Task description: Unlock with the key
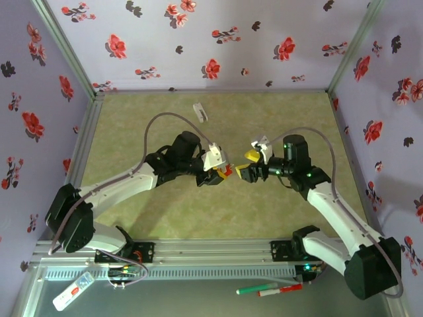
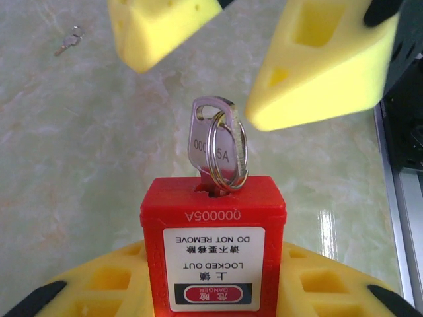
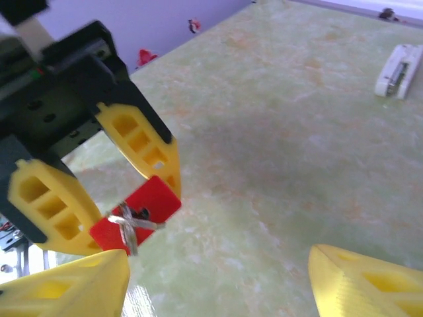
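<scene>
— The padlock (image 2: 213,244)?
— Red, a ringed key (image 2: 210,142) in its end, apparently above the worktop's (image 1: 165,218) middle.
— The arms?
— Facing; left fingers (image 3: 142,142) clamped the padlock, right fingers (image 3: 370,287) gaped wide by the key.

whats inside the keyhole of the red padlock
A silver key sits in the red padlock. Its head sticks out in plain view, while the blade is hidden inside the lock body.

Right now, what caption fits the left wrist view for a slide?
Left gripper holds the red padlock, key inserted, facing the open right gripper.
</scene>
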Tool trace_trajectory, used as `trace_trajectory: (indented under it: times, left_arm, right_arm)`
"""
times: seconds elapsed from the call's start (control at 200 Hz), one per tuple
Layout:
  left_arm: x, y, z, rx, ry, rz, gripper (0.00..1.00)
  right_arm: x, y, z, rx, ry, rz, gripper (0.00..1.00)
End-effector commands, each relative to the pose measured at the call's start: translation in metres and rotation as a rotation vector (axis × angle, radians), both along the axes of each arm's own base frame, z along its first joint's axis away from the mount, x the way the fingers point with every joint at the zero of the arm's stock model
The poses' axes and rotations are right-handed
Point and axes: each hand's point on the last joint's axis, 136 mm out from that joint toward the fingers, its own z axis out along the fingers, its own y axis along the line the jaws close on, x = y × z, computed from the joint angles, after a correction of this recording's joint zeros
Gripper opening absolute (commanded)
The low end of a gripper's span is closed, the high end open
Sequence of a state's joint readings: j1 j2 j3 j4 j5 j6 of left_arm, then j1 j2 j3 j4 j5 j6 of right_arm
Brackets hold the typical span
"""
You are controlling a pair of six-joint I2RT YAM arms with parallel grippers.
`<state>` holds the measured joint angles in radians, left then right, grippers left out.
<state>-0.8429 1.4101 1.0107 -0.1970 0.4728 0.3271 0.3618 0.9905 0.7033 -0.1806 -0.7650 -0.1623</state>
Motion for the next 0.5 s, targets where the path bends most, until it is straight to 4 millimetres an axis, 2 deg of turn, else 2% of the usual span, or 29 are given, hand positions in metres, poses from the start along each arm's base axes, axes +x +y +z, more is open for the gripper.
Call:
trace_trajectory:
  times: [0.0, 0.095, 0.255, 0.495]
  left_arm:
    - [-0.001, -0.002, 0.008, -0.009, -0.009, -0.039, 0.00]
    - [-0.001, -0.002, 0.008, -0.008, -0.012, -0.039, 0.00]
    - [-0.001, -0.003, 0.008, -0.013, -0.009, -0.041, 0.00]
    - [-0.003, -0.004, 0.005, -0.003, 0.008, -0.053, 0.00]
  right_arm:
    - [-0.012, 0.015, 0.027, 0.055, -0.100, 0.133, 0.71]
    - [-0.019, 0.021, 0.026, 0.060, -0.083, 0.182, 0.68]
    - [-0.024, 0.027, 0.011, 0.025, -0.034, 0.215, 0.63]
    - [-0.022, 0.032, 0.007, 0.024, -0.033, 0.226, 0.54]
